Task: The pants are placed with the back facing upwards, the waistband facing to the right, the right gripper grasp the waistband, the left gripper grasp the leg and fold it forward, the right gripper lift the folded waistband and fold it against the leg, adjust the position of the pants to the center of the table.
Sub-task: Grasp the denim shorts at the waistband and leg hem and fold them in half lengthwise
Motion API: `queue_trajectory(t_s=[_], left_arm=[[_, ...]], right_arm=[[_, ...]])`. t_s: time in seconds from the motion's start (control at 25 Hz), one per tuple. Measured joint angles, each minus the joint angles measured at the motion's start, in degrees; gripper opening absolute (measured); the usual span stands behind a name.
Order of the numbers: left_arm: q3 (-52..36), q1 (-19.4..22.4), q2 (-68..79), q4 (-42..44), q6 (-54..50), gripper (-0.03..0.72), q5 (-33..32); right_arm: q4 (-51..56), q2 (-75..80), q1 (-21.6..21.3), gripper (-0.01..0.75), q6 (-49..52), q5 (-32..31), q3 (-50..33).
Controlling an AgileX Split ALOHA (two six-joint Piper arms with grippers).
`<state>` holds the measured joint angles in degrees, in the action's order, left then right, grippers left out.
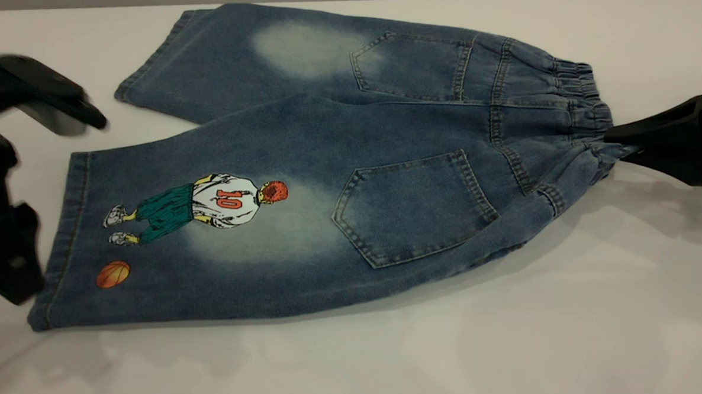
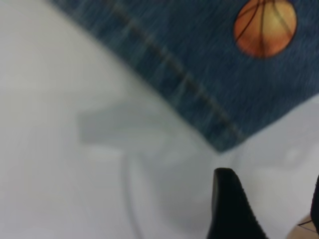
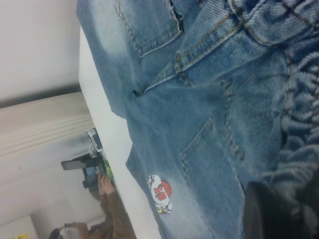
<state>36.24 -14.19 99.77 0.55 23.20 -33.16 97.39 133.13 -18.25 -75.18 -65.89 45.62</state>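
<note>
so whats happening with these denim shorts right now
Two robot arms are folding the pants, which lie back up on the table. The right gripper is at the waistband, apparently gripping it, with the cloth there bunched and raised. The left gripper hovers off the hem of the leg with the player print, not touching the cloth. No fold has been made yet.

black left gripper (image 1: 47,98), right gripper (image 1: 664,136) (matte)
</note>
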Motion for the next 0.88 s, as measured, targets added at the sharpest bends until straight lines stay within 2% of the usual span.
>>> queue_trajectory(t_s=[0.2, 0.6, 0.88], left_arm=[[-0.05, -0.74, 3.59, 4.53, -2.42, 0.359, 2.97], [-0.1, -0.79, 7.18, 5.49, -2.97, 0.359, 8.63], [-0.1, -0.9, 8.1, 4.39, -2.39, 0.359, 8.4]], right_arm=[[0.0, 0.0, 0.0, 0.025, 0.0, 0.0, 0.0], [-0.05, 0.0, 0.0, 0.025, 0.12, -0.27, 0.0], [0.09, 0.0, 0.0, 0.025, 0.05, -0.34, 0.0]])
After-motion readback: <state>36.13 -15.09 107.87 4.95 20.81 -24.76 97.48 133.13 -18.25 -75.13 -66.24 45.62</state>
